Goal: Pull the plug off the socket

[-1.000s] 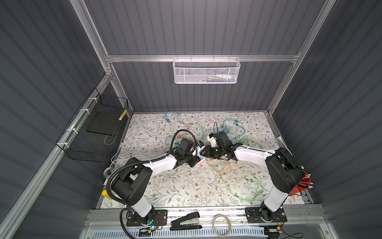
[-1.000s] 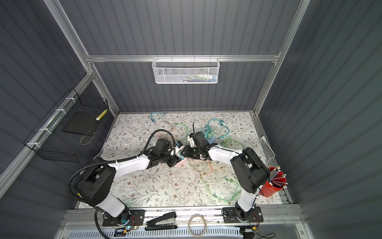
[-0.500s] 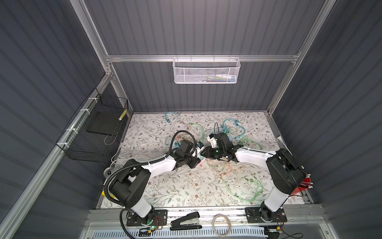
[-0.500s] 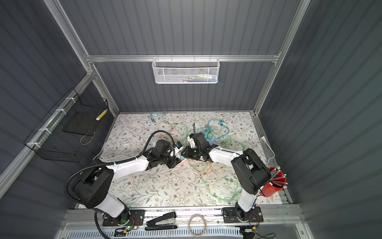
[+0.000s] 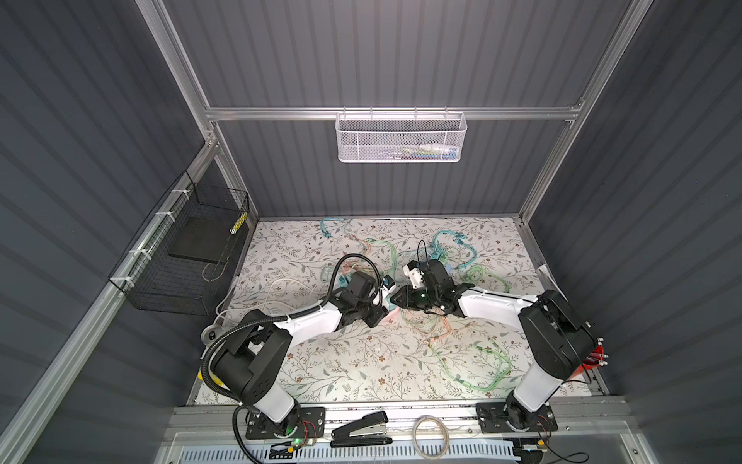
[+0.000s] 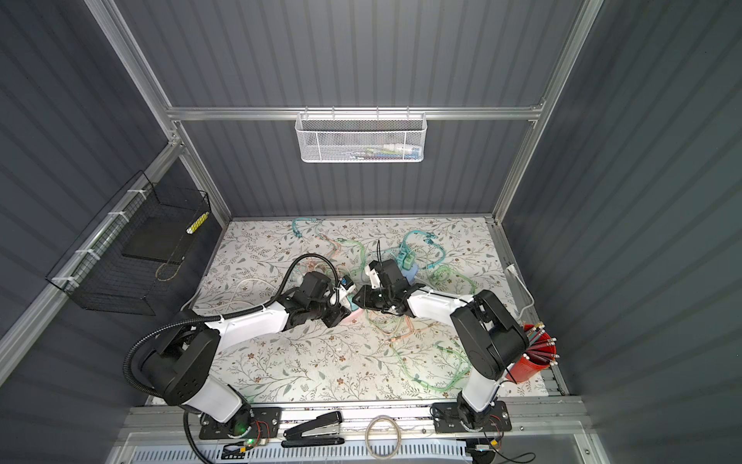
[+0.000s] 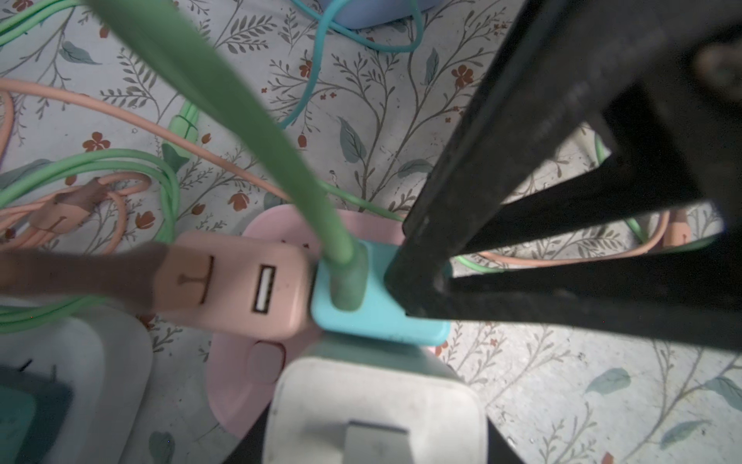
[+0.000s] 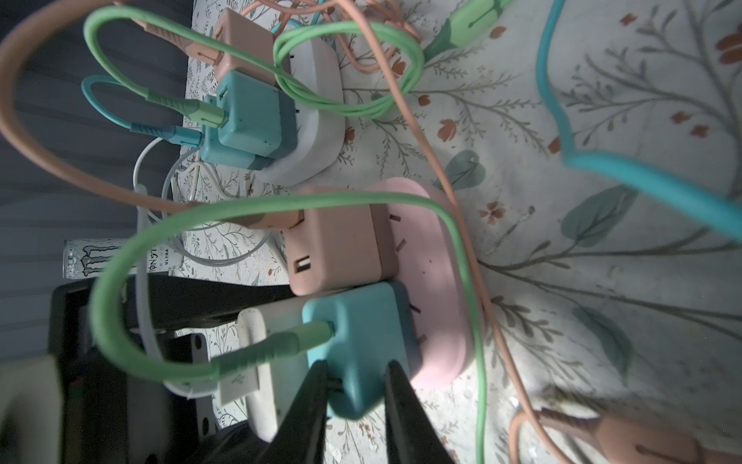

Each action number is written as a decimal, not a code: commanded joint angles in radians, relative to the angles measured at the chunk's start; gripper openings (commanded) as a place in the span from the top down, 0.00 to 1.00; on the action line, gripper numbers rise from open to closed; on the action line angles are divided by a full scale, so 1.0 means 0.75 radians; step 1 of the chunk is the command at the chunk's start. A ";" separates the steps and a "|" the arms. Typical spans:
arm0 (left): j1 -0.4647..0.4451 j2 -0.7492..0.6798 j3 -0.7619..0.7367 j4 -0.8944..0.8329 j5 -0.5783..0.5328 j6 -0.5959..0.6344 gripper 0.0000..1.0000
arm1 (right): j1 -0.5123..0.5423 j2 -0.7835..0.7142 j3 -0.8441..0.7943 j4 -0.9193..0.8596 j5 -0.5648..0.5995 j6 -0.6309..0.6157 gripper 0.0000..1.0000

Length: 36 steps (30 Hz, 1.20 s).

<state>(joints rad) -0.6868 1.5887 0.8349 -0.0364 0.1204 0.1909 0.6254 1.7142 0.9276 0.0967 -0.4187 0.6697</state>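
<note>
On the floral-patterned desk (image 8: 582,132), the teal cube-shaped plastic plug (image 8: 361,317) sits in the pink oval plastic socket block (image 8: 437,289). The right claw (image 8: 356,365) grips the plug, one black finger on either side. Whether the left claw (image 5: 379,312), just beside, is clamped cannot be told.

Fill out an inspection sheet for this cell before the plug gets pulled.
Surface: floral table, strewn with cable loops.
Job's things: teal plug and pink plug stand side by side on the pink socket; neither is out yet.
Clutter: white socket, drink can, stapler, red pencil cup.
Hands: right hand is shut on the teal plug; left hand straddles the pink socket, grip unclear.
Cables: green cable runs from the teal plug; loose teal cable lies nearby.
Surroundings: white mesh basket on the back wall, black wire basket on the left wall.
</note>
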 commanded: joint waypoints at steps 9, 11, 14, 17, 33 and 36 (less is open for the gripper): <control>-0.011 0.040 0.027 -0.021 0.065 0.000 0.59 | 0.010 0.011 -0.038 -0.113 0.057 -0.029 0.74; -0.011 0.034 0.025 -0.006 0.078 -0.024 0.64 | 0.017 0.015 -0.033 -0.123 0.063 -0.038 0.74; -0.011 0.018 0.024 0.016 0.098 -0.061 0.72 | 0.033 0.025 -0.030 -0.133 0.069 -0.046 0.75; -0.011 0.005 0.032 0.022 0.115 -0.082 0.77 | 0.045 0.036 -0.042 -0.126 0.071 -0.038 0.75; -0.009 -0.020 0.055 0.096 0.238 -0.195 0.86 | 0.106 0.038 -0.125 -0.089 0.096 -0.024 0.78; -0.009 -0.028 0.059 0.112 0.251 -0.210 0.87 | 0.117 0.039 -0.136 -0.087 0.096 -0.024 0.78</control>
<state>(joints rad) -0.6765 1.5913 0.8368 -0.0299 0.1551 0.0967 0.6640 1.6909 0.8806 0.1711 -0.3302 0.6540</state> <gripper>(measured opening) 0.494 0.218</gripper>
